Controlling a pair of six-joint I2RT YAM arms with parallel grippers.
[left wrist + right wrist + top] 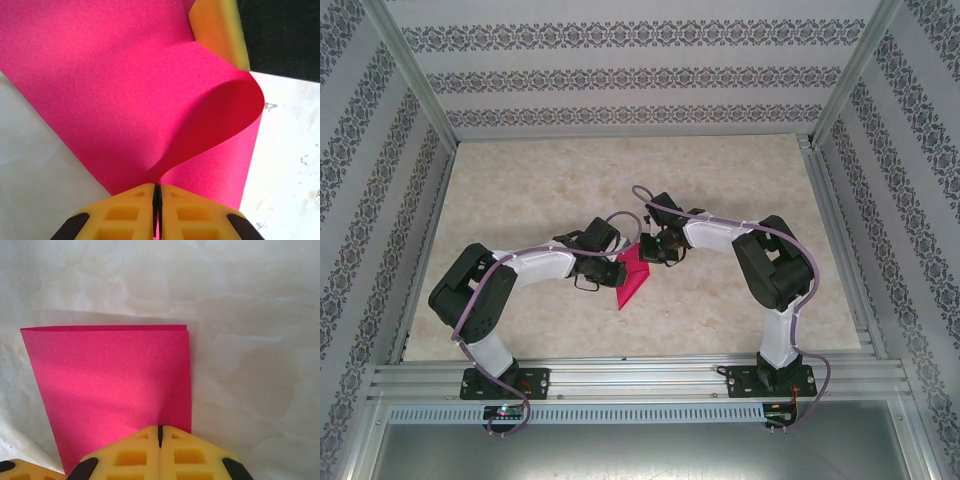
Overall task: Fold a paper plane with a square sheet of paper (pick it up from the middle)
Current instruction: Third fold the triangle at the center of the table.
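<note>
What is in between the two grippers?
The folded pink paper, pinched by the left gripper and right gripper; the top view shows it between them.

I'm watching through the top external camera, which is looking down from high above and behind the two arm bases, far enough back that it is taking in the whole table [520, 190], both arms and the patterned walls. The left wrist camera is riding right behind the left gripper [157, 187] and staring along its fingers at the pink paper [125, 90] from very close, while the right wrist camera is doing the same behind the right gripper [160, 429], facing down toward the tabletop. All three are sharing that paper at mid-table.
</note>
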